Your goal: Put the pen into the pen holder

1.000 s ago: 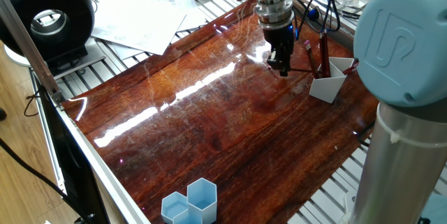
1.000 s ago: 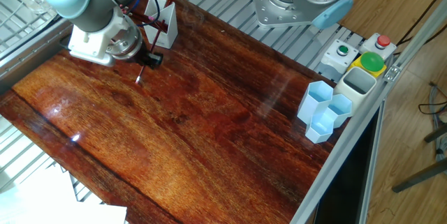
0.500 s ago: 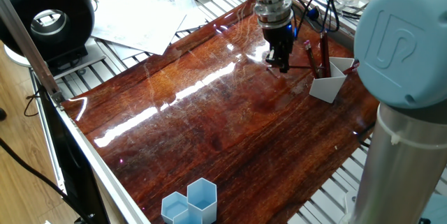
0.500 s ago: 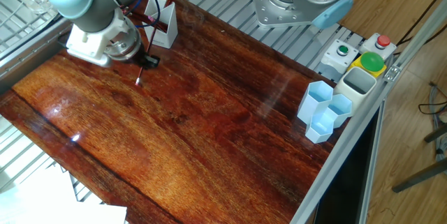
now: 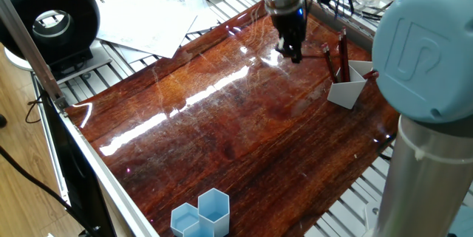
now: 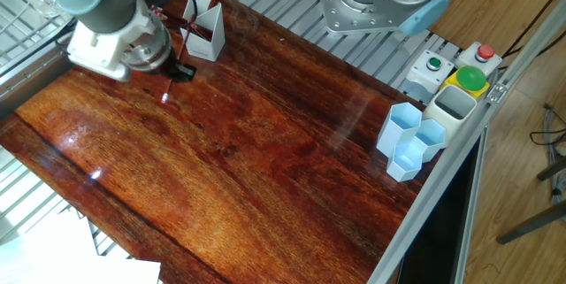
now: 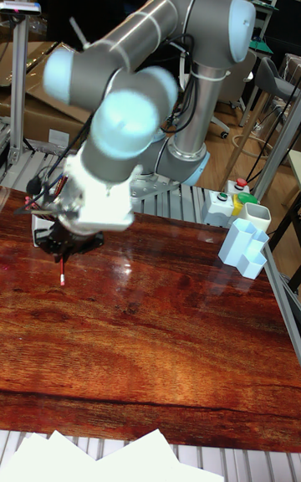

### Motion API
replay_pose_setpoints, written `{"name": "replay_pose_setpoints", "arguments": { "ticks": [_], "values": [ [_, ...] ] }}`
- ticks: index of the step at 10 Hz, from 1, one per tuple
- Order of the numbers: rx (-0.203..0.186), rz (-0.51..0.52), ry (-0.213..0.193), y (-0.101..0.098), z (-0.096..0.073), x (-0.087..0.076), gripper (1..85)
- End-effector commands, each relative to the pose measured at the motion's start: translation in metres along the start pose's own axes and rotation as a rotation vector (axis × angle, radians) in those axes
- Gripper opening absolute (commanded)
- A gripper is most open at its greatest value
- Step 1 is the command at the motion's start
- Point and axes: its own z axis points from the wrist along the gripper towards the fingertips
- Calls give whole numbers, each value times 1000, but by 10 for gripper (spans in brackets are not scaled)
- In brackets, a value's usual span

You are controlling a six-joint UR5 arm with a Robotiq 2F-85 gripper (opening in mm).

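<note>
The white pen holder (image 5: 349, 86) stands near the table's far right edge in one fixed view, with at least two dark red pens (image 5: 343, 54) already upright in it. In the other fixed view the same holder (image 6: 206, 34) sits at the far left, just behind the robot's wrist. A cluster of light blue hexagonal cups (image 6: 410, 138) stands at the right edge there; a white rectangular cup (image 6: 454, 107) is beside it. Their insides look empty.

The gripper (image 6: 179, 72) has its fingers closed on a pen (image 6: 167, 89), which is held nearly level with its pale tip clear of the wood. In the tall fixed view the pen (image 7: 63, 269) shows below the gripper (image 7: 65, 246), tip toward the camera. In one fixed view the gripper (image 5: 291, 49) is blurred and the pen cannot be picked out.

The tabletop (image 5: 222, 119) is glossy reddish wood with bright glare streaks. White papers (image 5: 151, 19) lie at its far left. A control box with green and red buttons (image 6: 469, 70) sits past the right edge.
</note>
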Motion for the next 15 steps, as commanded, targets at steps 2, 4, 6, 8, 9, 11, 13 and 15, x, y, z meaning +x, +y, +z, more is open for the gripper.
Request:
{"name": "replay_pose_setpoints", "arguments": {
  "ticks": [2,4,6,8,9,11,13,15],
  "values": [
    [152,-69,-154,-17,-54,-21,10],
    [240,-97,-220,-31,-70,-31,10],
    [265,-104,-279,-32,-80,-44,10],
    [270,-107,-310,-26,-90,-57,10],
    [282,-120,-339,-24,-97,-67,10],
    [271,-139,-419,-15,-106,-95,10],
    [280,-153,-477,-10,-116,-112,10],
    [249,-167,-551,-1,-120,-137,10]
  ]
}}
